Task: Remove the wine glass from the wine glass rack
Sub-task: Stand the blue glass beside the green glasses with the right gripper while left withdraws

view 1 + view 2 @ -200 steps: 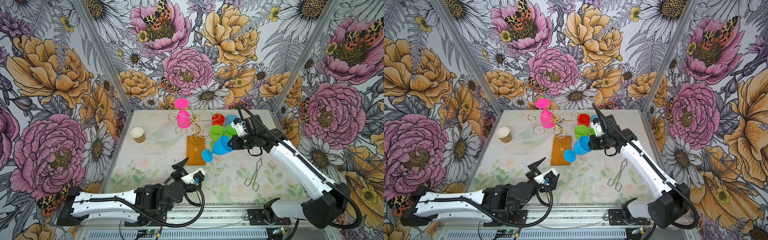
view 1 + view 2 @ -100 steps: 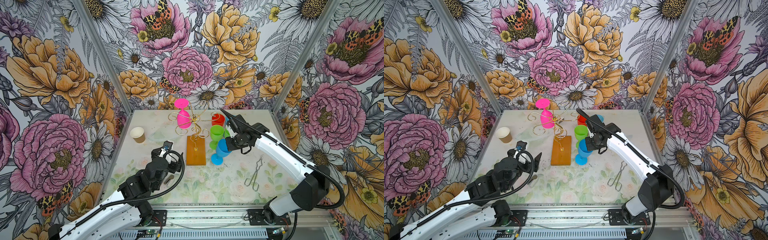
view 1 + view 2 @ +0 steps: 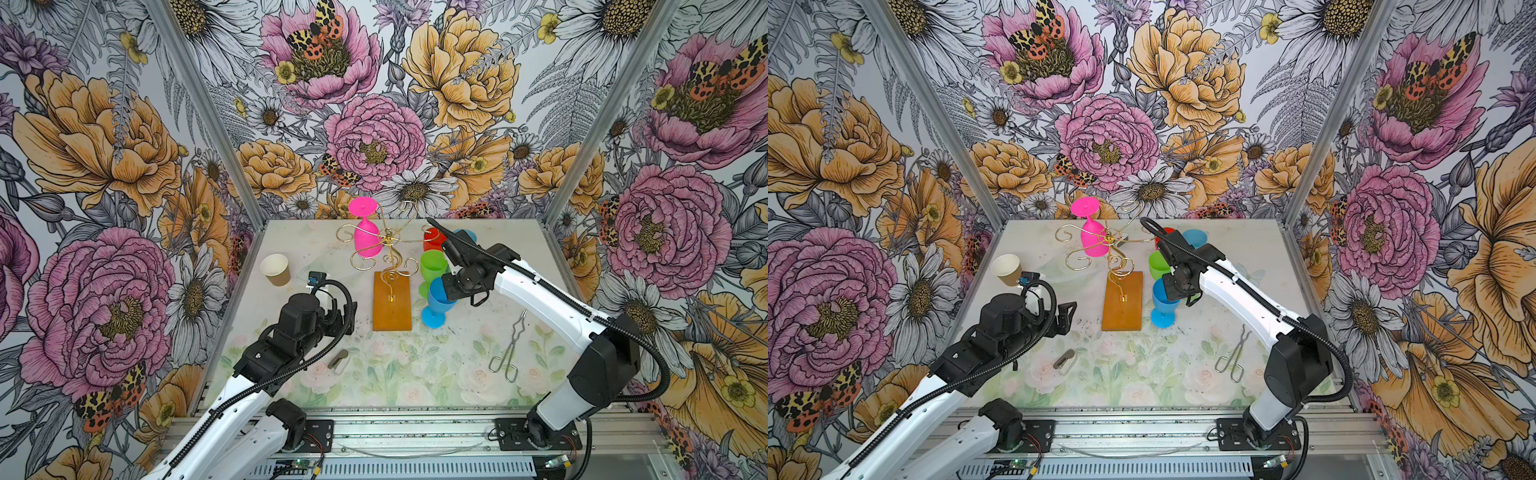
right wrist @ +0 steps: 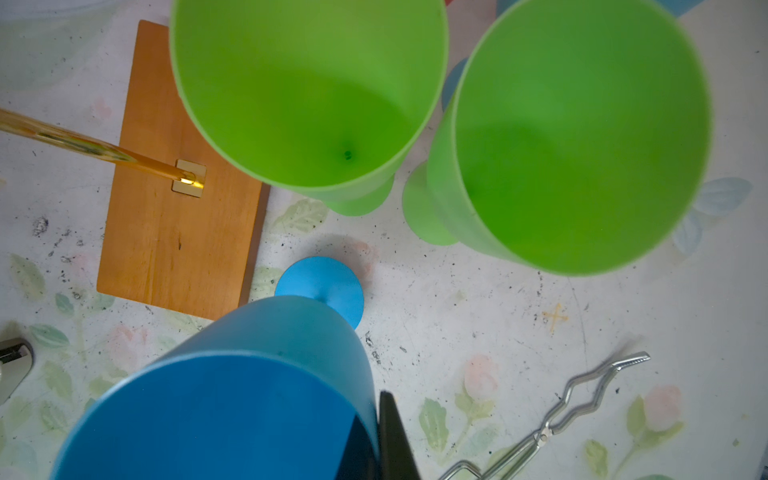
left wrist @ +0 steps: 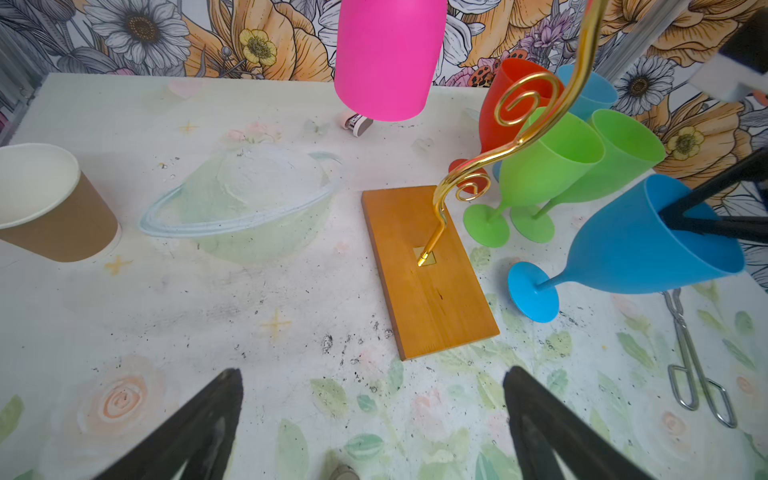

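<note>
Wine glass in hand: blue wine glass [image 3: 436, 297], rim pinched by the right gripper [image 3: 449, 291], one finger inside the bowl and one outside; its foot looks to be on or just above the table, just beside the wooden base [image 3: 392, 301] of the wine glass rack [image 3: 384, 249].
Right gripper: jaws clamped tight on the bowl wall, seen clearly in the left wrist view [image 5: 681, 218].
Left gripper: left gripper [image 3: 1065, 318] spread wide and empty, near the base on the side away from the blue glass.
Wine glass still on rack: pink wine glass [image 3: 365, 237] hangs upside down from a scroll arm, foot up.
Off the rack already: two green glasses [image 3: 432, 266], a red one [image 3: 432, 239] and another blue one stand clustered beyond the blue glass.
Step judged: setting the blue glass down upright.
Next move calls for: confirming the foot sits flat, opening, then lifting the inner finger straight out without tipping the glass into the green ones.
Also near the rack: paper cup [image 3: 275, 269], metal tongs [image 3: 509, 353].
</note>
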Controlling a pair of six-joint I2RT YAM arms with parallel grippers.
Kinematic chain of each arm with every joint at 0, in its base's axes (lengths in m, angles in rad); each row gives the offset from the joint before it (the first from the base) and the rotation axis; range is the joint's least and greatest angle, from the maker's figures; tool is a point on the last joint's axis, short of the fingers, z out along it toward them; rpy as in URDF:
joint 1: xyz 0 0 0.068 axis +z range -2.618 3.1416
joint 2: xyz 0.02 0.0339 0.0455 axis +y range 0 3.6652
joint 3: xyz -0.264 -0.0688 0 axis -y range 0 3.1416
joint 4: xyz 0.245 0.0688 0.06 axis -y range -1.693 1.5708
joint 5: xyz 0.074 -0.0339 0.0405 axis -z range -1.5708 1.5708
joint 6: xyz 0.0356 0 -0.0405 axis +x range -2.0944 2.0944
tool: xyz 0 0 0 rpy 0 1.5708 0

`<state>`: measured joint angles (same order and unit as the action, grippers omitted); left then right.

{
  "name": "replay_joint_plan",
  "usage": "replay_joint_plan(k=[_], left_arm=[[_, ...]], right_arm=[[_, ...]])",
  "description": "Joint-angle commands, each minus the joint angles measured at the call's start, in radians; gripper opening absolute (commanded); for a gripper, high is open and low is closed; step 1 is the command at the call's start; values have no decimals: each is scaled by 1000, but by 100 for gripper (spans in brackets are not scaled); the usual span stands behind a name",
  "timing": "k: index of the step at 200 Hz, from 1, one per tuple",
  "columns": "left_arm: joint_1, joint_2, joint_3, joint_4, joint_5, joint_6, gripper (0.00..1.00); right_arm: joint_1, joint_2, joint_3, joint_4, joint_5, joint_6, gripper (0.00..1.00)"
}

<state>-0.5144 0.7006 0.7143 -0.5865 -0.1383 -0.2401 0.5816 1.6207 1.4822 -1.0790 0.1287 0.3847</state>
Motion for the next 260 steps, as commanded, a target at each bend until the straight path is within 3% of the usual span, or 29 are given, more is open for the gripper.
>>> replay_joint_plan(k=[1,72,133,172,260], left_arm=[[11,-4,20,-4,54,-24,99],[13,-4,14,14,58,-24,99],[17,-6,10,28,86,-32,99],[24,-4,9,31,96,-32,99],[66,-16,5,33,160,-36,99]], right_arm=[[3,19,29,27,24,17,0],[3,37,26,48,9,17,0],[4,53,24,59,-11,13,4],[3,54,24,62,-16,11,12],[3,47,10,85,-69,18,13]])
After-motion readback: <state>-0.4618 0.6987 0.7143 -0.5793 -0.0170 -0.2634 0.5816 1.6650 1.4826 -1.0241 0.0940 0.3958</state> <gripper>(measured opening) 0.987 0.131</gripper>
